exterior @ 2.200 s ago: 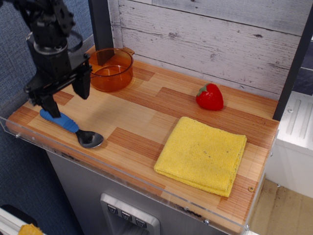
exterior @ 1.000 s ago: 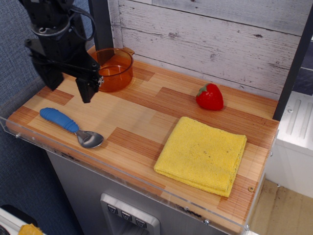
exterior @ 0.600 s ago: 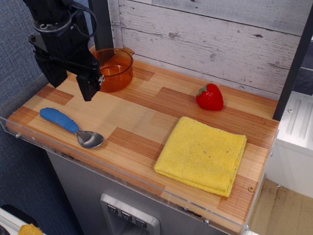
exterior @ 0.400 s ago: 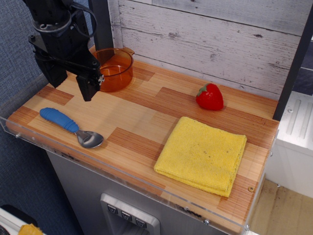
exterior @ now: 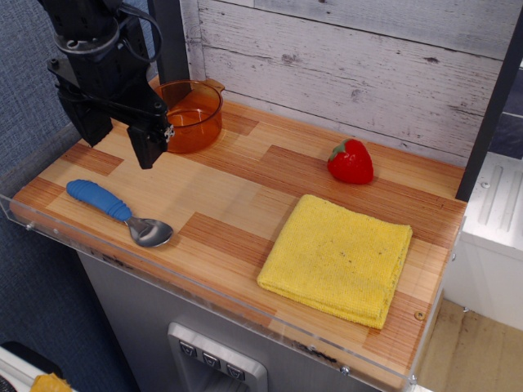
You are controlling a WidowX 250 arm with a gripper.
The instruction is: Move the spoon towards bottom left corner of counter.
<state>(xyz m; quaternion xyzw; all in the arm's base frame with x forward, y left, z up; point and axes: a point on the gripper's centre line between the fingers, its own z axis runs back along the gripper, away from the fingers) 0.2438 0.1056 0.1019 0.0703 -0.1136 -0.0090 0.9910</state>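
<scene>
The spoon (exterior: 114, 211) lies flat at the front left corner of the wooden counter (exterior: 237, 204), blue handle to the left, silver bowl to the right by the acrylic front edge. My gripper (exterior: 118, 140) hangs above the counter behind the spoon, clear of it. Its two black fingers are spread apart and hold nothing.
An orange translucent pot (exterior: 189, 114) stands at the back left, just right of the gripper. A red strawberry (exterior: 350, 162) sits at the back right. A folded yellow cloth (exterior: 339, 257) lies at the front right. A plank wall runs behind the counter.
The gripper let go of the spoon's handle, rose and moved back toward the pot. It has held still in the last half second. The spoon has not moved.
</scene>
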